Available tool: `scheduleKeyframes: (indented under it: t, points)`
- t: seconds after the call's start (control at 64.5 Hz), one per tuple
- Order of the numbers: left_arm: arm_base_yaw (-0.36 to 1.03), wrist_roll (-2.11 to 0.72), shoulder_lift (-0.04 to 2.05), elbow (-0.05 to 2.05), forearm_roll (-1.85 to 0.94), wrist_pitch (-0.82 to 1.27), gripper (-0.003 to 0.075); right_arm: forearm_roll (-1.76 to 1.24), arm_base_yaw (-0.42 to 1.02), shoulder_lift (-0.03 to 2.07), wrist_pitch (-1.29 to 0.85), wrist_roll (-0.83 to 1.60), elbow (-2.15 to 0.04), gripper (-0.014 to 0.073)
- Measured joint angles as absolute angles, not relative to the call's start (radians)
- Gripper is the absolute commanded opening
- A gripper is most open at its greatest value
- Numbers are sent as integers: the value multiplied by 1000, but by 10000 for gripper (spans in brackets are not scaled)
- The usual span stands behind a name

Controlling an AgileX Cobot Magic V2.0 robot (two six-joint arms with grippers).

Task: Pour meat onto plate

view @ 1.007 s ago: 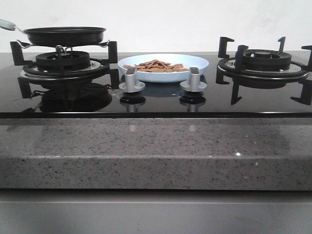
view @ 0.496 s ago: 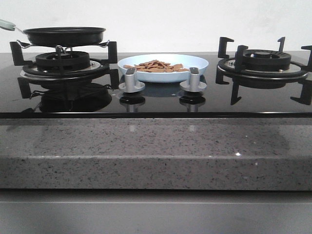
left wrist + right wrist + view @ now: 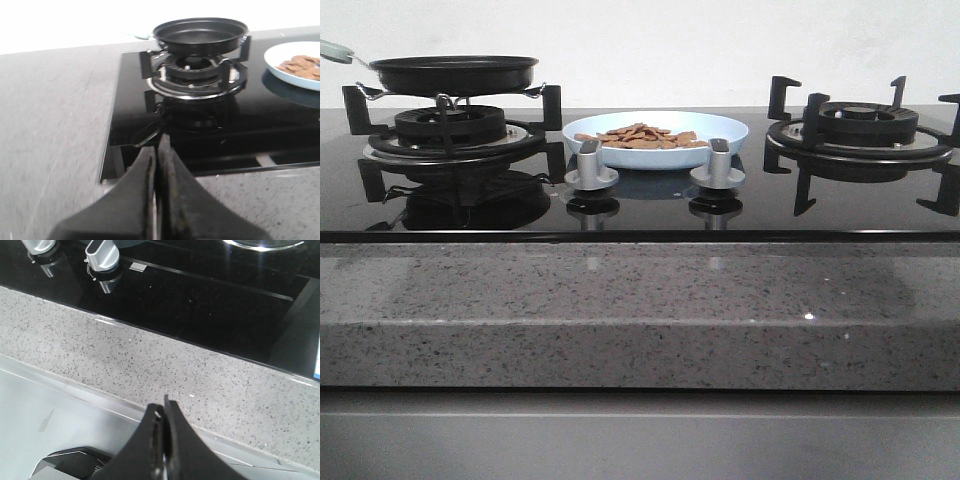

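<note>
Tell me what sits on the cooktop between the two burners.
In the front view, the plate holding the meat sits between them, with two silver knobs in front of it.

Front view low, level with worktop point(image 3: 640, 330), facing hob. Left wrist view nearby, facing pan point(image 3: 199, 35), shared with front. Right wrist view close above worktop edge, sharing knobs point(image 3: 101, 254).
</note>
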State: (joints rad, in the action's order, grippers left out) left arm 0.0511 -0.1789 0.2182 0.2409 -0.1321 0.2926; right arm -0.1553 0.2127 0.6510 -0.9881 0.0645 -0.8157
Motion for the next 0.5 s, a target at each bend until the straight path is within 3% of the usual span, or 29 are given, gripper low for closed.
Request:
scheduleKeyframes:
  t: [0.201,0.496]
  points:
    - [8,-179,53,104,-199,255,-20,-155,213,651,-988,64,-816,-115]
    - [6,-90,-4,45,-121,197,-20,-155,213,651,-989,64,-815,-115]
